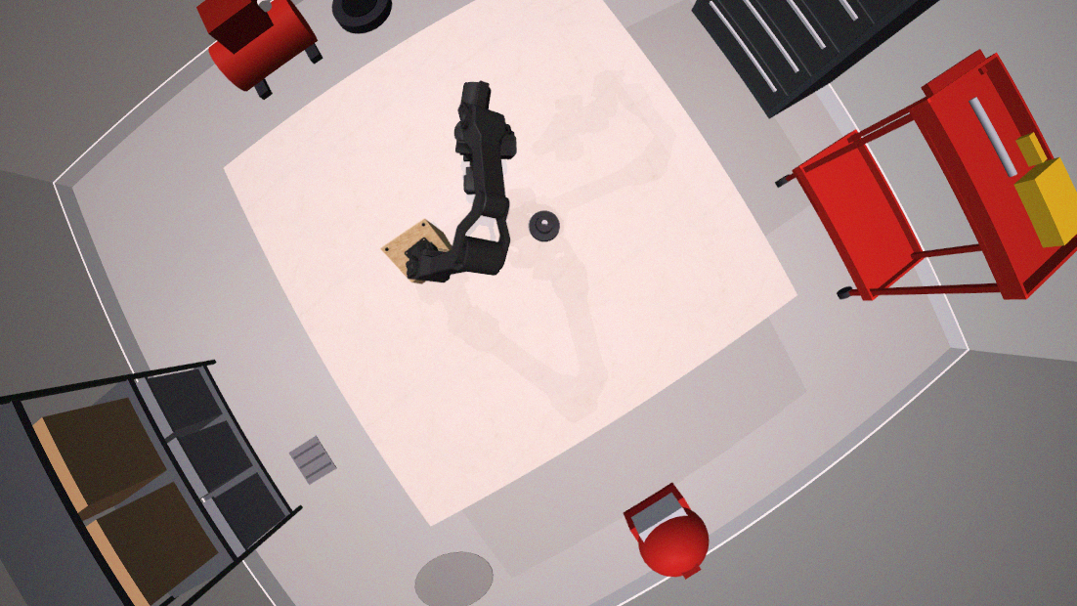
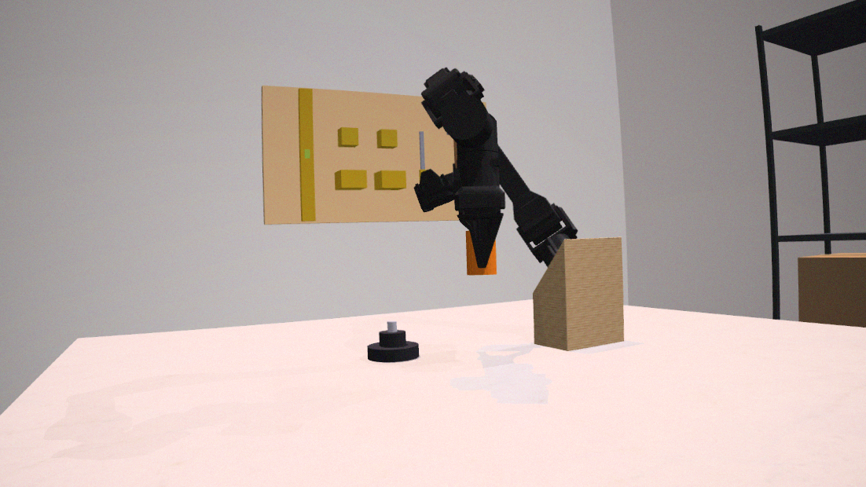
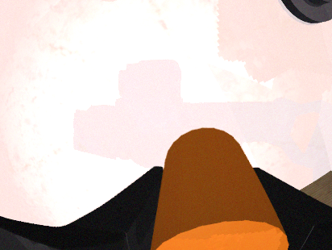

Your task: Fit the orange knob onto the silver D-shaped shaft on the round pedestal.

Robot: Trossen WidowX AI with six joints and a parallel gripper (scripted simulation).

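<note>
My gripper (image 2: 482, 265) (image 3: 205, 176) is shut on the orange knob (image 2: 471, 260) (image 3: 213, 181), which hangs upright, well above the table and higher than the pedestal. In the wrist view the knob's dark orange side and brighter end face show between the black fingers. Its hole is not visible. The black round pedestal (image 1: 535, 234) (image 2: 393, 352) stands on the table, to the left of the knob in the exterior view; its rim also shows at the top right of the wrist view (image 3: 303, 16). The silver shaft (image 1: 544, 223) (image 2: 391, 327) points up from it. Its flat side cannot be made out. The top view hides the knob under the arm.
A wooden block (image 1: 407, 239) (image 2: 590, 296) with a slanted face stands at the arm's base, right of the gripper in the exterior view. The pale table (image 1: 640, 301) (image 2: 242, 423) carries the arm's shadows. A red cart, shelves and a red stool stand beyond the table.
</note>
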